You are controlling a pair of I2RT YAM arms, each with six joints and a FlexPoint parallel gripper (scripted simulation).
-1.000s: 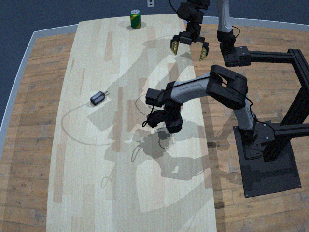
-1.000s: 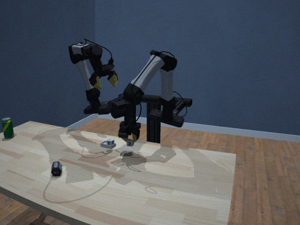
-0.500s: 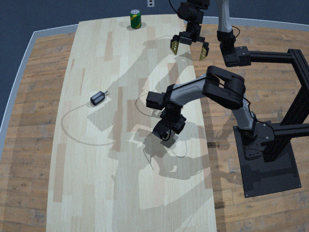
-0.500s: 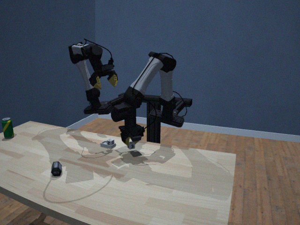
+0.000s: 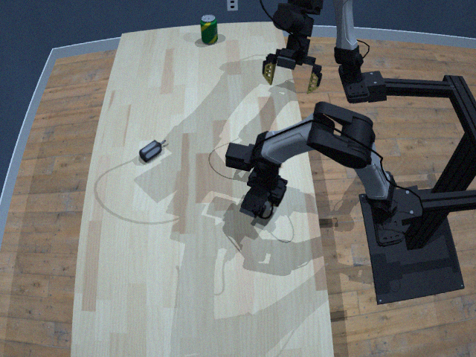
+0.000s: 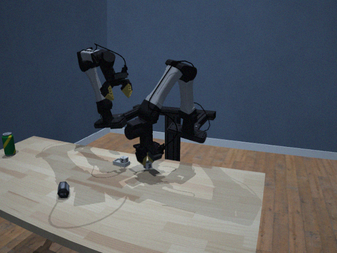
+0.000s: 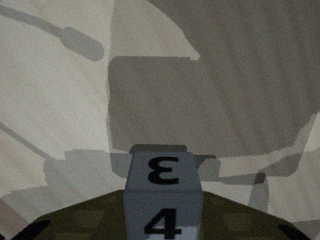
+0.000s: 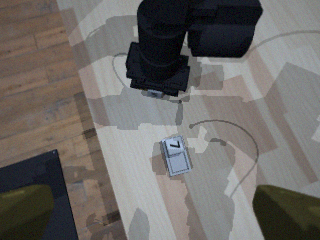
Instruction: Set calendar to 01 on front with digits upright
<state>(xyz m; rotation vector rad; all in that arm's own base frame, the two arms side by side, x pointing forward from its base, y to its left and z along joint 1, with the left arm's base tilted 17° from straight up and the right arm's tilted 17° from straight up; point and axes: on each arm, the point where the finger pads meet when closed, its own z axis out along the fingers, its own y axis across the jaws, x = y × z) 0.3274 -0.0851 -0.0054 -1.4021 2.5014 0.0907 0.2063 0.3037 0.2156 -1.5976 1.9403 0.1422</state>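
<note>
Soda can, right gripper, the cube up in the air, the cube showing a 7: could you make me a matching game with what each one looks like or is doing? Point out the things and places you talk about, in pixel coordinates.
Things
1. Soda can (image 5: pixel 209 30) (image 6: pixel 9 144)
2. Right gripper (image 5: pixel 291 88) (image 6: pixel 118 98) (image 8: pixel 153 200)
3. Raised cube (image 6: pixel 147 165) (image 7: pixel 162 200) (image 8: pixel 155 93)
4. Cube showing a 7 (image 6: pixel 124 159) (image 8: pixel 175 145)

Descriptions
A. Inside the tray (image 6: pixel 119 164) (image 8: pixel 178 164)
B. Open, nothing between its fingers
C. Green with yellow
D. Held by the left gripper (image 6: pixel 147 162) (image 7: pixel 162 210), with a 3 and a 4 visible

Right pairs: 1-C, 2-B, 3-D, 4-A

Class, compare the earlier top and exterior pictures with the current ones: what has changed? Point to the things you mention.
The left gripper (image 5: pixel 254 204) (image 6: pixel 147 159) (image 7: pixel 162 199) (image 8: pixel 155 89) has turned, and its held cube (image 6: pixel 148 165) (image 7: pixel 162 172) sits slightly lower in the exterior view. Nothing was grasped or released. The right gripper (image 5: pixel 291 85) (image 6: pixel 118 95) (image 8: pixel 154 193), tray (image 6: pixel 118 164) (image 8: pixel 179 165), cube in the tray (image 6: pixel 124 159) (image 8: pixel 174 145) and can (image 5: pixel 209 31) (image 6: pixel 9 144) stayed put.
</note>
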